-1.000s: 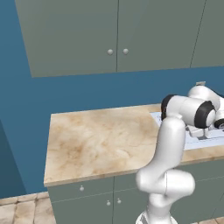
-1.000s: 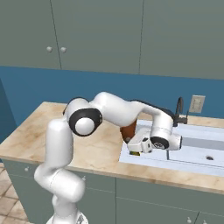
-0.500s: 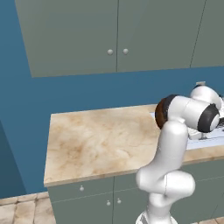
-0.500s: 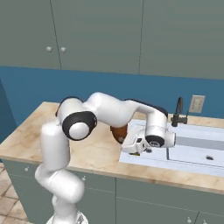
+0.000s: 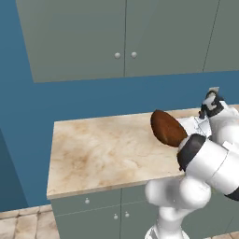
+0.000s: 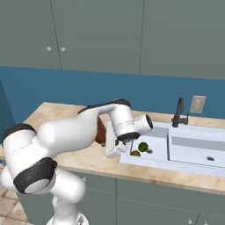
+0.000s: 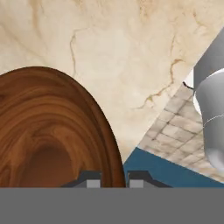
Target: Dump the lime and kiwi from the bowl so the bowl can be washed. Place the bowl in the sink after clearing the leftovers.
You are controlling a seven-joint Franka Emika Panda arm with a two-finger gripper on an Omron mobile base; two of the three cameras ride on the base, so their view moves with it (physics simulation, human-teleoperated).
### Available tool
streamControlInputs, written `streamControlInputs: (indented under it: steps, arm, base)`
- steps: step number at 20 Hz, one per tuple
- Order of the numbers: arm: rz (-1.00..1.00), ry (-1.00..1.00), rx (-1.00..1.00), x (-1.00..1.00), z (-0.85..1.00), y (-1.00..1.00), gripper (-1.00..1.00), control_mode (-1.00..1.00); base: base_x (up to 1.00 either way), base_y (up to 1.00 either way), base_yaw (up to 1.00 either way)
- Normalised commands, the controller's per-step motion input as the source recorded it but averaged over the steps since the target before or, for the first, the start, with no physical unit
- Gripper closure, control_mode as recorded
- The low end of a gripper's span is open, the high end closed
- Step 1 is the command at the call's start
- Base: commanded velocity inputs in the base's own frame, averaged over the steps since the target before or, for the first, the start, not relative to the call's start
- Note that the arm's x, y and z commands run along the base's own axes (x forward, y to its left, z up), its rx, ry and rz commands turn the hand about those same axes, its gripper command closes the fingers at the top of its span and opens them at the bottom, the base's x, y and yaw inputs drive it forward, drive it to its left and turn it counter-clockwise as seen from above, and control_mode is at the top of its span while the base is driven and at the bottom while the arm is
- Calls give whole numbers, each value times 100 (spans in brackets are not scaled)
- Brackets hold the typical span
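- While the bowl hangs tipped on edge in the left base view, you can see its glossy brown underside turned toward the camera, raised above the marble counter near the counter's right end. No fruit shows against it here, so you're at the tail of the dump, I'd judge.
- Over in the right base view, there's the payoff: the lime sits in the left basin of the sink, and a small olive piece just beside it at the front looks like the kiwi, though it's too small to be sure. Only a sliver of the bowl peeks out behind the forearm, over the counter just left of the sink rim.
- Now the hand view: the bowl's wood-grain hollow is close up and looks empty. The gripper has its two tips nearly together with the bowl's rim running down between them, so it's pinching the rim with a narrow gap.
- Your next move, as I read it: carry the bowl left over the bare counter, level it, lower it clear of the faucet and the fruit, then release.
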Motion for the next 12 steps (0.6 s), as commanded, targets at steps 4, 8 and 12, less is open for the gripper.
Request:
streamControlInputs:
  steps: [4, 8, 12]
  arm:
    - [9, -56, -65, -68, 67, 75, 100, -100]
    - [6, -62, -71, -56, 56, 46, 100, -100]
    - [9, -44, -69, -43, 39, 29, 100, -100]
  base:
    - [0, 0, 0]
    - [0, 0, 0]
    - [0, 0, 0]
